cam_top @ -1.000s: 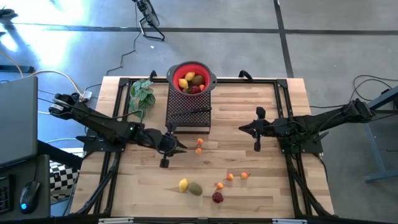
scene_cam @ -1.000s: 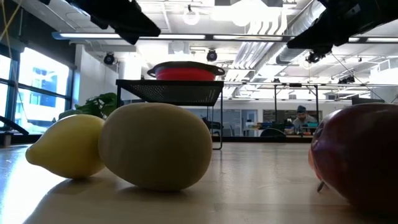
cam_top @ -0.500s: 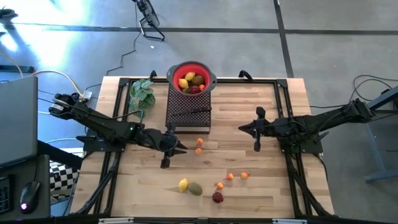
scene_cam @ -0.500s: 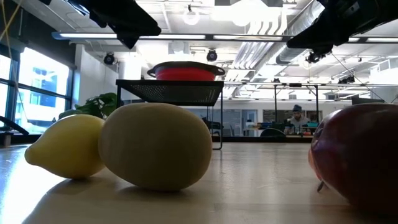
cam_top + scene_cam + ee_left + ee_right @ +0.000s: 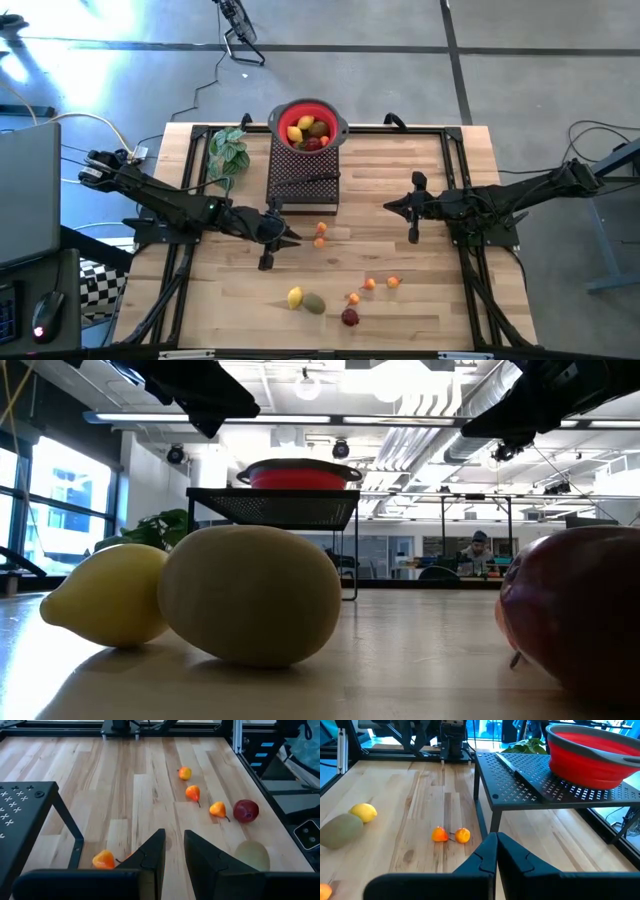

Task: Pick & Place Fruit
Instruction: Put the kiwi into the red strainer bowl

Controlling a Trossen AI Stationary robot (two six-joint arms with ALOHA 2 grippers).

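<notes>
Two orange fruits (image 5: 320, 234) are sitting just right of your left gripper (image 5: 288, 236), its fingers standing slightly parted, empty; right gripper (image 5: 396, 207), pressed together, is waiting farther off.

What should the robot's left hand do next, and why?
Probably ease down toward the two small orange fruits just ahead. The left gripper hovers beside them, fingers slightly apart and empty, and the red bowl already holds other fruit.

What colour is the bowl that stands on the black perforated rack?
The bowl is red with a grey rim; the right wrist view shows it best.
</notes>
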